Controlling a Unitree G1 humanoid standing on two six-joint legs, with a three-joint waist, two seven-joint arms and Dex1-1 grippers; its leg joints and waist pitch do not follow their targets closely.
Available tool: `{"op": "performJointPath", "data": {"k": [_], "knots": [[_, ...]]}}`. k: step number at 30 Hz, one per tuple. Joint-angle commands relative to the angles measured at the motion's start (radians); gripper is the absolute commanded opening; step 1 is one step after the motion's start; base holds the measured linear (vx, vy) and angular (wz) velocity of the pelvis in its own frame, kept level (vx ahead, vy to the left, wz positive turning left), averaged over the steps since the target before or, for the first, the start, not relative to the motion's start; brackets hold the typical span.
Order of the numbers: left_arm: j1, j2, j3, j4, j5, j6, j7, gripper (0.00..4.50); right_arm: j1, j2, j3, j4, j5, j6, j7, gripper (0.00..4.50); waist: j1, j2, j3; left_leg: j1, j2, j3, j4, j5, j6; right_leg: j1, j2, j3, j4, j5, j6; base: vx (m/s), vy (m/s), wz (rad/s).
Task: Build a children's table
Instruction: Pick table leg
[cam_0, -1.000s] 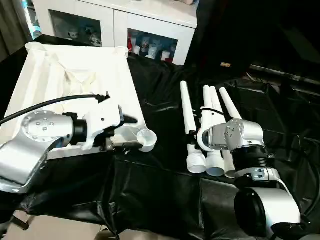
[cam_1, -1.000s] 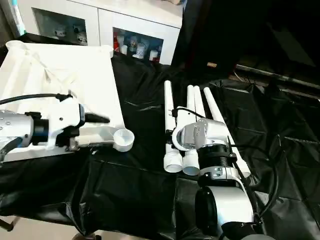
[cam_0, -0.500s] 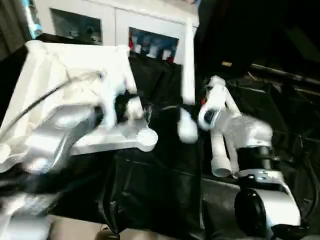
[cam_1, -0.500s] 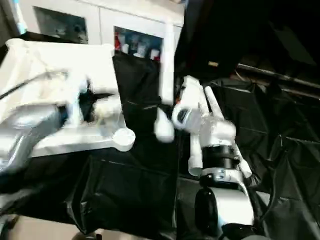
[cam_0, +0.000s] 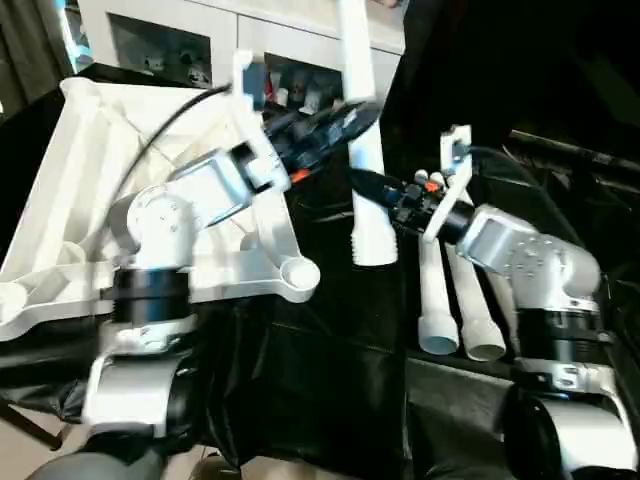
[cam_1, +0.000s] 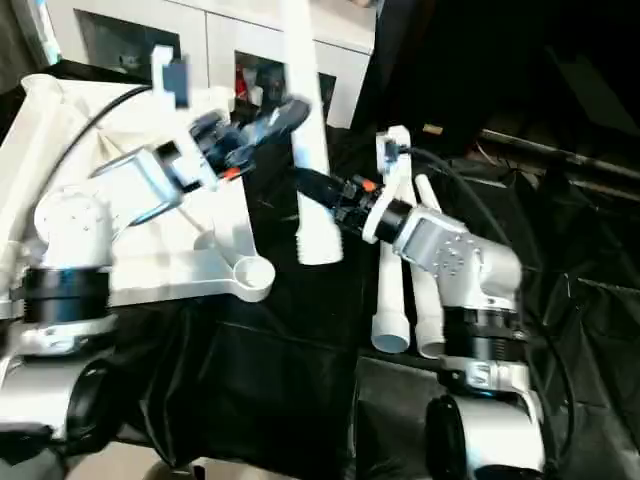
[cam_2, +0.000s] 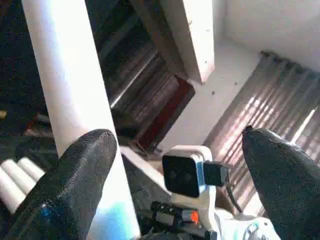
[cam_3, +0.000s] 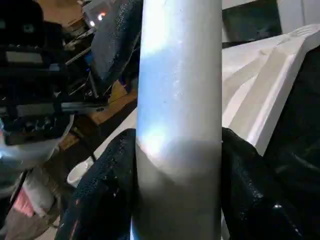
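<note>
1. On the black-draped work surface (cam_0: 300, 390), the table top (cam_0: 90, 200) lies underside up on the robot's left, ribs showing, its nearest corner socket (cam_0: 298, 273) open and empty.
2. Beside it to the right, spare legs (cam_0: 455, 310) lie side by side on the cloth, well apart from the socket.
3. Above the gap between top and spare legs, one leg (cam_0: 362, 150) is held roughly upright in the air, its lower end near the socket but off to one side and not yet over it.
4. The right gripper (cam_3: 175, 190) is clamped around this leg, a finger pressed against each side.
5. The left gripper (cam_2: 175, 165) is spread wide, one finger (cam_2: 75, 175) just beside the leg, the other well clear.
6. Risks, as I judge them: the leg could swing or slip in a single grasp; a tilted leg could jam on the socket rim; the two arms, crowded close, might knock each other or push the top.
</note>
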Motion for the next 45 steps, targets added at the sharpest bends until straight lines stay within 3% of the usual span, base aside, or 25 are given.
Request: {"op": "performJointPath", "data": {"k": [1, 4, 8, 11, 18, 19, 20, 22, 23, 25, 27, 28, 31, 32, 34, 39, 40, 45], "knots": [[-0.012, -0.014, -0.034, 0.020, 0.007, 0.017, 0.025, 4.50, 0.005, -0.009, 0.013, -0.052, 0.040, 0.010, 0.043, 1.86, 0.004, 0.020, -0.060, 0.022, 0.056, -0.020, -0.066, -0.085, -0.027, 0.046, -0.091, 0.048, -0.078, -0.036, -0.174, 0.000, 0.000, 0.00], [-0.010, -0.024, -0.023, 0.024, -0.013, 0.034, 0.041, 4.50, 0.023, -0.013, 0.029, -0.078, 0.057, 0.016, 0.057, 1.86, 0.004, 0.013, -0.060, 0.020, 0.056, -0.021, -0.066, -0.094, -0.032, 0.048, -0.091, 0.048, -0.080, -0.047, -0.175, 0.000, 0.000, 0.00], [-0.008, -0.028, -0.020, 0.020, -0.014, 0.047, 0.045, 4.50, 0.032, -0.012, 0.036, -0.090, 0.066, 0.014, 0.067, 1.86, 0.005, 0.015, -0.060, 0.020, 0.056, -0.022, -0.066, -0.087, -0.030, 0.047, -0.091, 0.047, -0.080, -0.043, -0.174, 0.000, 0.000, 0.00], [0.002, -0.002, -0.053, 0.039, 0.075, 0.003, 0.088, 4.50, 0.031, -0.009, 0.040, -0.095, 0.063, -0.002, 0.064, 1.86, 0.005, 0.019, -0.059, 0.021, 0.058, -0.023, -0.069, -0.103, -0.034, 0.046, -0.092, 0.048, -0.084, -0.065, -0.160, 0.000, 0.000, 0.00], [0.000, -0.003, -0.041, 0.024, 0.095, 0.010, 0.177, 4.50, 0.030, -0.010, 0.057, -0.100, 0.017, -0.070, 0.021, 1.86, 0.004, 0.020, -0.059, 0.020, 0.059, -0.024, -0.068, -0.100, -0.043, 0.045, -0.092, 0.047, -0.081, -0.047, -0.164, 0.000, 0.000, 0.00], [0.000, -0.004, -0.041, 0.024, 0.095, 0.011, 0.180, 4.50, 0.030, -0.010, 0.058, -0.101, 0.015, -0.073, 0.021, 1.86, 0.003, 0.023, -0.059, 0.019, 0.058, -0.024, -0.068, -0.103, -0.045, 0.046, -0.092, 0.048, -0.081, -0.043, -0.164, 0.000, 0.000, 0.00], [0.000, -0.004, -0.054, 0.027, 0.113, 0.004, 0.191, 4.50, 0.034, -0.007, 0.072, -0.114, -0.006, -0.095, 0.007, 1.86, 0.005, 0.033, -0.059, 0.021, 0.058, -0.025, -0.069, -0.107, -0.047, 0.046, -0.093, 0.048, -0.081, -0.045, -0.164, 0.000, 0.000, 0.00], [-0.002, 0.001, -0.073, 0.042, 0.140, -0.008, 0.194, 4.50, 0.037, -0.004, 0.079, -0.126, -0.022, -0.117, -0.007, 1.86, -0.001, 0.025, -0.058, 0.018, 0.057, -0.026, -0.070, -0.117, -0.041, 0.047, -0.089, 0.049, -0.083, -0.055, -0.144, 0.000, 0.000, 0.00], [-0.003, 0.003, -0.078, 0.051, 0.149, -0.014, 0.196, 4.50, 0.038, 0.000, 0.078, -0.131, -0.025, -0.124, -0.014, 1.86, -0.001, 0.027, -0.058, 0.019, 0.058, -0.027, -0.070, -0.114, -0.037, 0.047, -0.090, 0.049, -0.084, -0.057, -0.138, 0.000, 0.000, 0.00], [-0.007, 0.007, -0.082, 0.064, 0.158, -0.021, 0.202, 4.50, 0.041, 0.004, 0.075, -0.139, -0.024, -0.128, -0.024, 1.86, 0.003, 0.053, -0.059, 0.024, 0.059, -0.029, -0.071, -0.100, -0.045, 0.043, -0.091, 0.048, -0.078, -0.007, -0.164, 0.000, 0.000, 0.00], [-0.009, 0.008, -0.082, 0.069, 0.159, -0.025, 0.207, 4.50, 0.042, 0.007, 0.075, -0.144, -0.023, -0.131, -0.029, 1.86, 0.005, 0.043, -0.060, 0.025, 0.059, -0.026, -0.070, -0.102, -0.044, 0.046, -0.089, 0.047, -0.076, 0.020, -0.184, 0.000, 0.000, 0.00], [-0.017, 0.008, -0.080, 0.080, 0.154, -0.025, 0.207, 4.50, 0.056, 0.006, 0.081, -0.164, -0.033, -0.144, -0.039, 1.86, 0.005, 0.054, -0.059, 0.024, 0.059, -0.026, -0.071, -0.100, -0.046, 0.046, -0.089, 0.047, -0.076, 0.036, -0.192, 0.000, 0.000, 0.00], [-0.024, 0.002, -0.078, 0.079, 0.140, -0.018, 0.201, 4.50, 0.069, 0.002, 0.094, -0.175, -0.043, -0.154, -0.042, 1.86, 0.007, 0.052, -0.059, 0.020, 0.057, -0.026, -0.070, -0.075, -0.041, 0.052, -0.091, 0.047, -0.071, 0.075, -0.200, 0.000, 0.000, 0.00], [-0.026, -0.002, -0.075, 0.078, 0.133, -0.015, 0.197, 4.50, 0.074, 0.001, 0.101, -0.179, -0.049, -0.158, -0.043, 1.86, 0.009, 0.073, -0.059, 0.020, 0.056, -0.028, -0.069, -0.079, -0.045, 0.051, -0.092, 0.047, -0.069, 0.080, -0.203, 0.000, 0.000, 0.00], [-0.032, -0.018, -0.066, 0.071, 0.117, 0.000, 0.187, 4.33, 0.091, 0.000, 0.126, -0.188, -0.068, -0.172, -0.054, 1.86, 0.003, 0.064, -0.059, 0.019, 0.057, -0.026, -0.069, -0.084, -0.042, 0.055, -0.091, 0.047, -0.071, 0.100, -0.211, 0.000, 0.000, 0.00], [-0.050, -0.065, -0.024, 0.082, 0.077, 0.022, 0.235, 4.12, 0.105, 0.008, 0.183, -0.181, -0.138, -0.220, -0.103, 1.86, -0.001, 0.072, -0.056, 0.017, 0.056, -0.026, -0.067, -0.095, -0.034, 0.057, -0.094, 0.049, -0.074, 0.065, -0.228, 0.000, 0.000, 0.00], [-0.052, -0.089, -0.013, 0.083, 0.069, 0.023, 0.268, 3.83, 0.103, 0.016, 0.205, -0.163, -0.176, -0.240, -0.135, 1.86, -0.001, 0.073, -0.055, 0.017, 0.056, -0.026, -0.067, -0.094, -0.031, 0.057, -0.094, 0.050, -0.076, 0.054, -0.229, 0.000, 0.000, 0.00], [-0.052, -0.109, -0.006, 0.091, 0.087, -0.001, 0.310, 3.68, 0.100, 0.024, 0.228, -0.141, -0.219, -0.260, -0.172, 1.86, -0.004, 0.076, -0.055, 0.017, 0.058, -0.027, -0.066, -0.076, -0.016, 0.057, -0.092, 0.050, -0.074, 0.066, -0.219, 0.000, 0.000, 0.00]]}}
